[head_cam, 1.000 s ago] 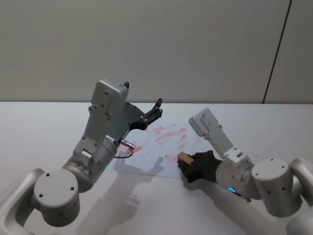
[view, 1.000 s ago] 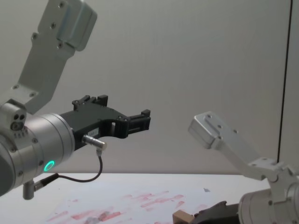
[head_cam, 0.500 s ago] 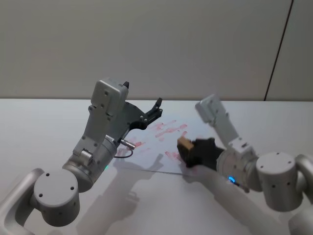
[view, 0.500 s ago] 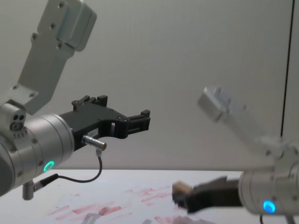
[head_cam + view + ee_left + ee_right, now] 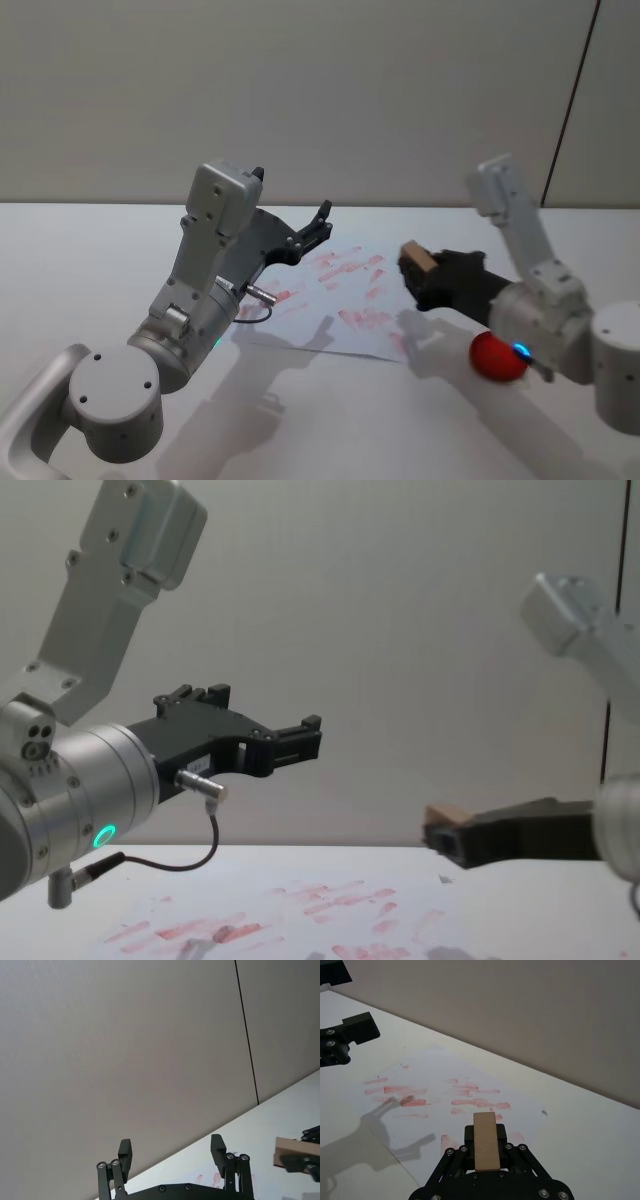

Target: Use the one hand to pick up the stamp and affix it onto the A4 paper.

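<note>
A: What has the right gripper [image 5: 416,264] got?

B: The stamp [image 5: 415,257]. Its two dark fingers are clamped on the block from both sides. In the right wrist view the stamp [image 5: 485,1141] stands on end between them, its plain tan face towards the camera.

A: Is the stamp on the paper [image 5: 300,325]?

B: No, it hangs in the air. From the chest the stamp [image 5: 447,812] is well clear of the table [image 5: 100,240], over the right end of the red prints [image 5: 345,912]. From the head it sits at the sheet's right edge, with the gripper's shadow falling on that corner.

A: And the arm behind it?

B: It comes in from the right, with the silver forearm nearly level behind the gripper. A red round thing [image 5: 497,357] shows low by its wrist; I cannot tell what it is.

A: The paper itself?

B: It lies flat on the table between the two arms, smeared with rows of red-pink prints.

A: What about the left gripper [image 5: 172,1152]?

B: Its fingers are spread wide with nothing between them. It is raised above the paper's left part and points towards the wall [image 5: 150,1035]. The big silver arm behind it carries a green light and a looping black cable.
</note>
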{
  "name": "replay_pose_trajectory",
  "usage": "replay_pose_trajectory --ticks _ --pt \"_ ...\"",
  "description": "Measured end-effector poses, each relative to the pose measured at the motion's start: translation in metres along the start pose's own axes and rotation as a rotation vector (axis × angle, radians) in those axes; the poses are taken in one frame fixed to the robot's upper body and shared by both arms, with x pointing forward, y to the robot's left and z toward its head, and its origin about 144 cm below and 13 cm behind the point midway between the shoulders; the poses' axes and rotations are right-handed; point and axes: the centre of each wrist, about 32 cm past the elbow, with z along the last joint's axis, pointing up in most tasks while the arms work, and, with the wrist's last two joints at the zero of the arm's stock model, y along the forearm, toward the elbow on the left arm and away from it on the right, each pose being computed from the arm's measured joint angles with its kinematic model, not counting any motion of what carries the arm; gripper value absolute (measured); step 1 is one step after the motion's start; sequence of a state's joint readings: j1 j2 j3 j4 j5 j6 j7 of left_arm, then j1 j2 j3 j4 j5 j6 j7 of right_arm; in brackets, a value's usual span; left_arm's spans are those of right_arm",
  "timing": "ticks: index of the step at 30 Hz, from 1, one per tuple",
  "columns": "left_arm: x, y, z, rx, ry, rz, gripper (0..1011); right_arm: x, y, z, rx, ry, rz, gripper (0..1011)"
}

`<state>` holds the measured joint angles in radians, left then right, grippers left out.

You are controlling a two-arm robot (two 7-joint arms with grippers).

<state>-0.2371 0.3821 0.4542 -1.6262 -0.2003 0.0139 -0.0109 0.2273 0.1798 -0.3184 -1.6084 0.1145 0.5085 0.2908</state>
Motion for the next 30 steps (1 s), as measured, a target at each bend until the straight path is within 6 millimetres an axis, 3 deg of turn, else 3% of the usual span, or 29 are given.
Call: replay_pose_trajectory --ticks 14,30 --pt "0.000 0.000 0.000 0.000 0.000 0.000 1002 0.013 -0.047 -0.022 -0.074 0.029 -0.076 220" --pt "0.000 0.000 0.000 0.000 0.000 0.000 1003 0.022 -0.055 -0.039 -0.150 0.003 -0.107 220"
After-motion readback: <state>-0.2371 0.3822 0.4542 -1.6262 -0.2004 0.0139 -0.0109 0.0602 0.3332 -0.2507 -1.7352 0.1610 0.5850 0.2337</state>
